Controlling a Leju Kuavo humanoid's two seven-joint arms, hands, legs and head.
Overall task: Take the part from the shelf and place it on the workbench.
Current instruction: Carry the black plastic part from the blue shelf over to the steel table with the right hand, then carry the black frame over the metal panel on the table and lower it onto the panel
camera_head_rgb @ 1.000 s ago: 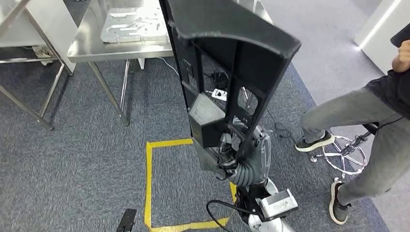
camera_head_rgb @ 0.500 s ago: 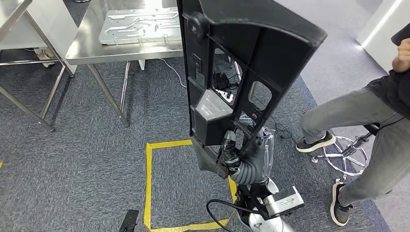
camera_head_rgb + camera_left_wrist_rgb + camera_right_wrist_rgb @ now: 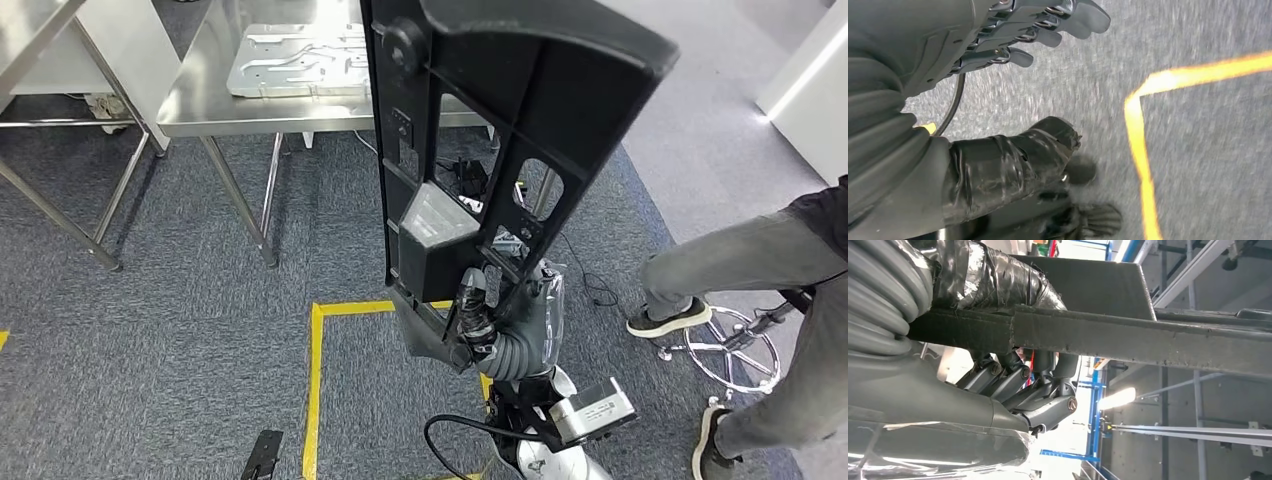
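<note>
The part (image 3: 480,140) is a long black plastic frame with ribs and cut-outs, held upright and tilted toward the camera. My right hand (image 3: 478,325) grips its lower end, fingers wrapped around a rib; the right wrist view shows the thumb (image 3: 998,280) and fingers (image 3: 1023,385) clamped on a dark bar of the part (image 3: 1148,340). The steel workbench (image 3: 200,105) stands ahead at the upper left with a flat grey metal panel (image 3: 290,60) lying on it. My left hand (image 3: 1023,35) hangs over the carpet, fingers apart, holding nothing.
Yellow tape (image 3: 315,380) marks a square on the grey carpet below. A person's legs (image 3: 740,270) and a stool base (image 3: 725,345) are at the right. A second steel table frame (image 3: 50,210) stands at far left. Cables (image 3: 470,180) lie under the workbench.
The whole view has shifted slightly: workbench and tape square sit a little lower and further right. The part stays gripped in my right hand, swung slightly right. The person's legs shifted rightward.
</note>
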